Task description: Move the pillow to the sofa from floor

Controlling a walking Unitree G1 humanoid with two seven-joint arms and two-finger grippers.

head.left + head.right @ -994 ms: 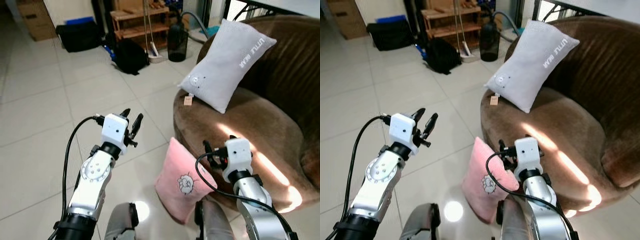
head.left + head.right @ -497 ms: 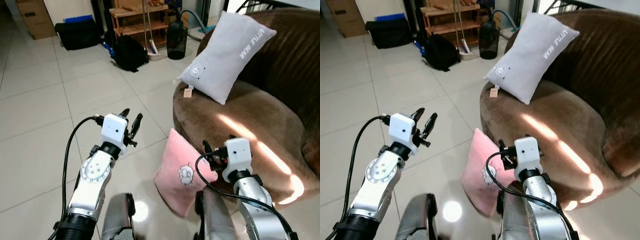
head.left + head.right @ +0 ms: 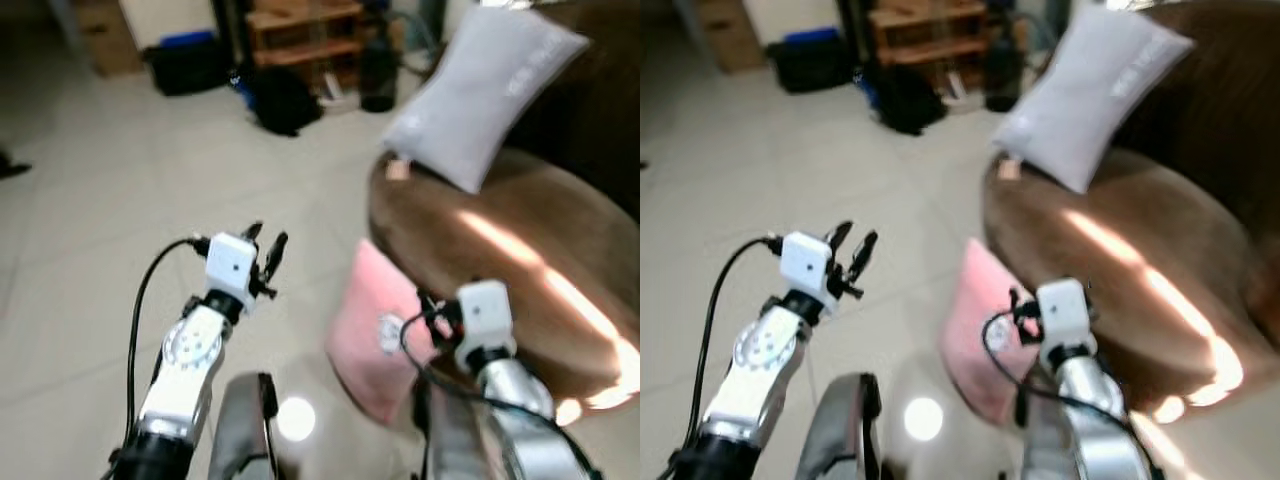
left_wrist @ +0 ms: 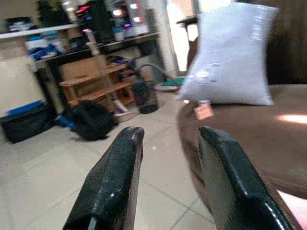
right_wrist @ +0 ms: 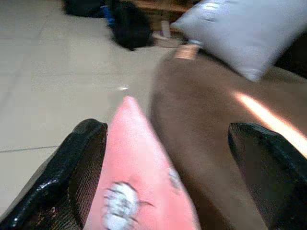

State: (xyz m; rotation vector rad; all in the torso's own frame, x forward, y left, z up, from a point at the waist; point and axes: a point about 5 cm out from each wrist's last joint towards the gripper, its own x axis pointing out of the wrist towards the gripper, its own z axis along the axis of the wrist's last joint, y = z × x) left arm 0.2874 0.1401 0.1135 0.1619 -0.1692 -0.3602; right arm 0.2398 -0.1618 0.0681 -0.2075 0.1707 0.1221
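Brown sofa (image 3: 520, 240), unreadable grey-pillow (image 3: 480, 90) lettering

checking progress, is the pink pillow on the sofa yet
No, the pink pillow stands on the floor, leaning against the sofa's front.

Head stereo pair: looks forward-down from above both arms, blurred; both eyes share tiled floor (image 3: 90, 230), brown sofa (image 3: 480, 220), grey pillow (image 3: 480, 90), pink pillow (image 3: 385, 330). Left wrist cam: low, faces along its fingers (image 4: 112, 182) toward sofa, grey pillow, wooden shelf (image 4: 96, 81). Right wrist cam: close over pink pillow, sofa behind.
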